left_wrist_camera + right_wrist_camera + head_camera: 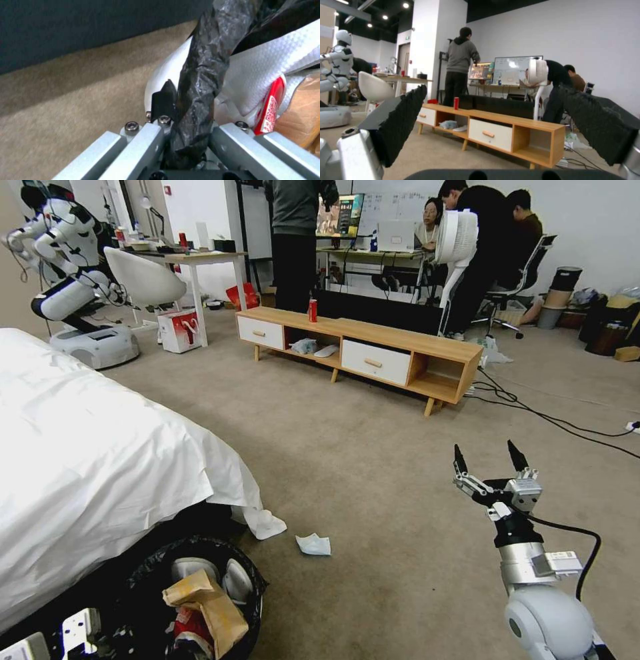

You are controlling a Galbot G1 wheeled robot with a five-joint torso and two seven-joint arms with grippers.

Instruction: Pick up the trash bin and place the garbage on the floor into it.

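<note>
The trash bin (250, 587), lined with a crinkly black bag, sits at the lower left beside the bed. It holds garbage: tan cardboard (207, 600), a red wrapper (190, 625) and white tissues (233, 579). My left gripper (110, 635) is at its left rim. In the left wrist view the left gripper (190, 107) is shut on the bag-covered rim (200, 82), one black fingertip (163, 98) outside the pale wall. A white paper scrap (313, 544) lies on the floor (373, 480) just right of the bin. My right gripper (490, 457) hangs open and empty above the carpet at the right.
A bed with a white sheet (87, 467) fills the left side, overhanging the bin. A low wooden cabinet (373, 347) with an upright red can (312, 310) stands ahead. Black cables (547, 417) cross the carpet at the right. Another white robot (73, 280) stands far left.
</note>
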